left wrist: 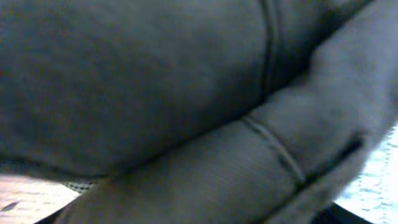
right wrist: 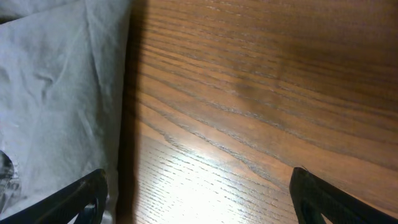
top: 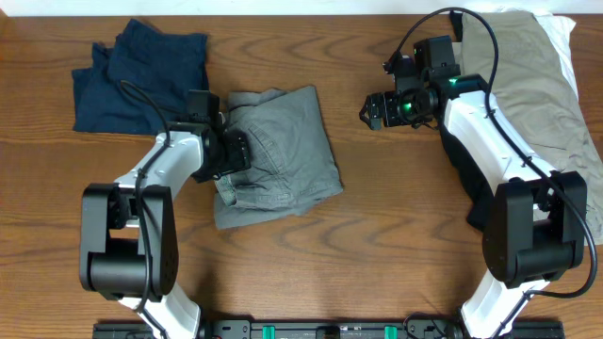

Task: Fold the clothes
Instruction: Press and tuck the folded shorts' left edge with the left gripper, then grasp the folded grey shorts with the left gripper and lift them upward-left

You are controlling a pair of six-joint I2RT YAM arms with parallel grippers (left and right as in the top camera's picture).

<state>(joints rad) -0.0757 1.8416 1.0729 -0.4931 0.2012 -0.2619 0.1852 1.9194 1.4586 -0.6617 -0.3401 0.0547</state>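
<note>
grey shorts: loosely folded on the tabletop, left of centre
left gripper: at the shorts' left edge, jaws buried in fabric, open, can't tell if they are moving
right gripper: jaws spread wide over bare wood

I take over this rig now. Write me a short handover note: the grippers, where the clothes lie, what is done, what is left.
Left gripper: on the left edge of the grey shorts. Its camera shows mostly grey fabric, but the jaws are open; whether they are moving cannot be told.
Right gripper: open, over bare table, holding nothing.
Clothes: grey shorts mid-table, roughly folded but rumpled; navy garment crumpled at far left; khaki garment at far right.
Done: shorts partly folded at most.
Left: finish the shorts, then probably the navy and khaki garments.
</note>
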